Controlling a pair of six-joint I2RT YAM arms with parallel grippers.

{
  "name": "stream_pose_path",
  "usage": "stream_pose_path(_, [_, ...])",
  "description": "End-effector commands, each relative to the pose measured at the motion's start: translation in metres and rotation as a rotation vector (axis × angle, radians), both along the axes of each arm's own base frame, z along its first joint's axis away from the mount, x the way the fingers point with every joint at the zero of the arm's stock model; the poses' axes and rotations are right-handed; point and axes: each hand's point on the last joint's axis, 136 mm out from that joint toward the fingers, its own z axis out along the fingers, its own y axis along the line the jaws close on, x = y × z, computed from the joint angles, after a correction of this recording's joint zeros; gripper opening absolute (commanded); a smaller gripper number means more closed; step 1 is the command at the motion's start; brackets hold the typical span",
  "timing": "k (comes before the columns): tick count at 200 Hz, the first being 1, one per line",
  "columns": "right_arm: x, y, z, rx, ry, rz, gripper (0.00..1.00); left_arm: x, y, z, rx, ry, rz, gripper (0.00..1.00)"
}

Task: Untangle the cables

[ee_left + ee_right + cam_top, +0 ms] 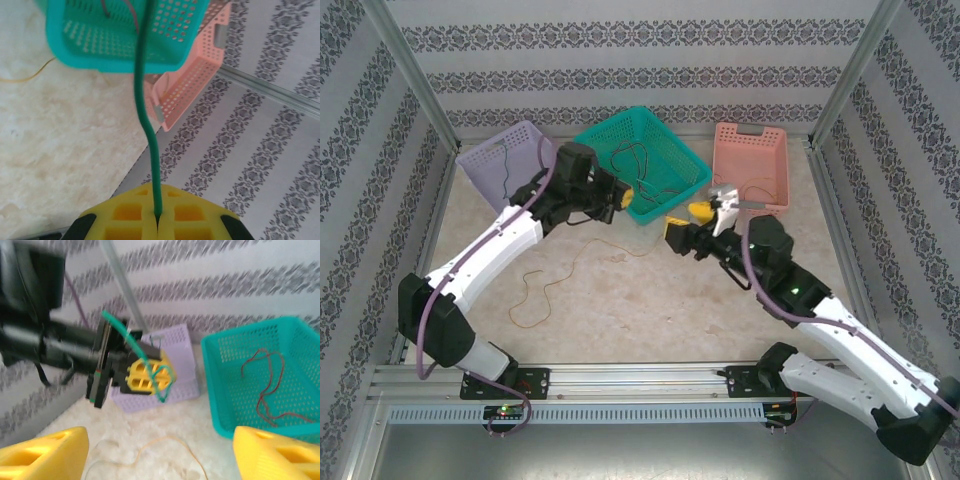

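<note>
the left hand (157,220) is pinching the green cable (144,100) between its shut yellow fingers (127,212), and the cable is running up from them towards the teal basket (100,55), with the pink basket (192,82) lying just beyond. the right hand (160,452) is holding its fingers (42,452) wide apart with nothing between them, facing the left hand. a red cable (265,385) is lying looped inside the teal basket, an orange-yellow cable (170,439) is trailing loose across the worktop (650,310) — and the lilac basket (500,160) is sitting behind the left arm.
</note>
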Motion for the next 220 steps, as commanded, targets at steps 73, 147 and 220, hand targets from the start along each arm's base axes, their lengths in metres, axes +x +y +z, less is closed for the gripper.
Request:
stream_pose_path(73, [0.036, 0.017, 0.061, 0.455, 0.51, 0.321, 0.69, 0.006, -0.032, 0.075, 0.081, -0.636, -0.574, 0.0])
stream_pose_path(147, [0.015, 0.052, -0.005, 0.316, 0.605, 0.407, 0.57, 0.007, -0.04, 0.088, 0.025, -0.662, -0.615, 0.0])
stream_pose_path(220, [0.025, 0.072, -0.01, 0.286, 0.605, 0.438, 0.36, 0.01, -0.043, 0.085, 0.002, -0.641, -0.609, 0.0])
